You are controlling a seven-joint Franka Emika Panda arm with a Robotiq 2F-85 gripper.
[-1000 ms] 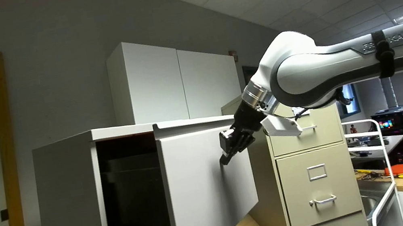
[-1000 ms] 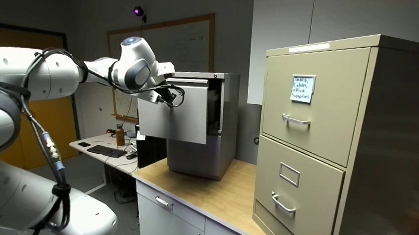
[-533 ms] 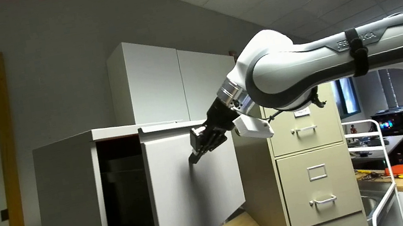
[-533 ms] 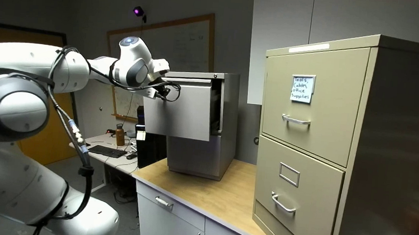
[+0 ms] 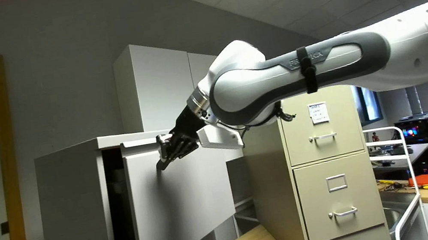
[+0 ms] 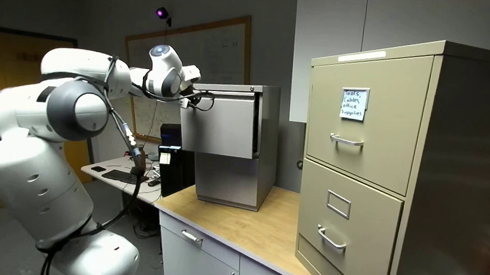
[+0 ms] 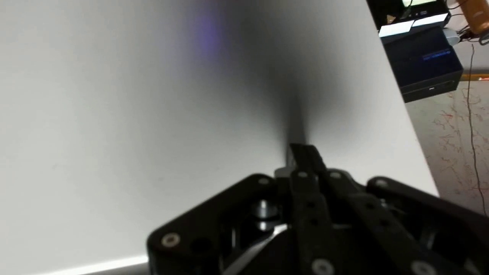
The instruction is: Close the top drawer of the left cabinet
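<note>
The left cabinet, a grey-white box, shows in both exterior views [image 5: 76, 221] [image 6: 268, 148]. Its top drawer, with a plain white front, shows in both exterior views [image 5: 204, 191] [image 6: 223, 129] and fills most of the wrist view [image 7: 114, 114]. The drawer stands partly out, with a narrow dark gap between its front and the cabinet body. My gripper [image 7: 303, 147] is shut with nothing between its fingers. In an exterior view the gripper [image 5: 161, 166] rests its tips against the drawer front, in the upper part towards the far side from the open gap's near edge.
A beige filing cabinet [image 5: 340, 199] with handled drawers stands beside the left cabinet. A white two-door cupboard [image 5: 164, 84] hangs on the wall behind. Both cabinets stand on a wooden counter [image 6: 273, 220]. A desk with a keyboard [image 6: 121, 176] lies beyond.
The gripper has moved against the drawer front towards the cabinet, and the drawer has slid inward with it. The dark gap has become much narrower. The gripper stays shut.
</note>
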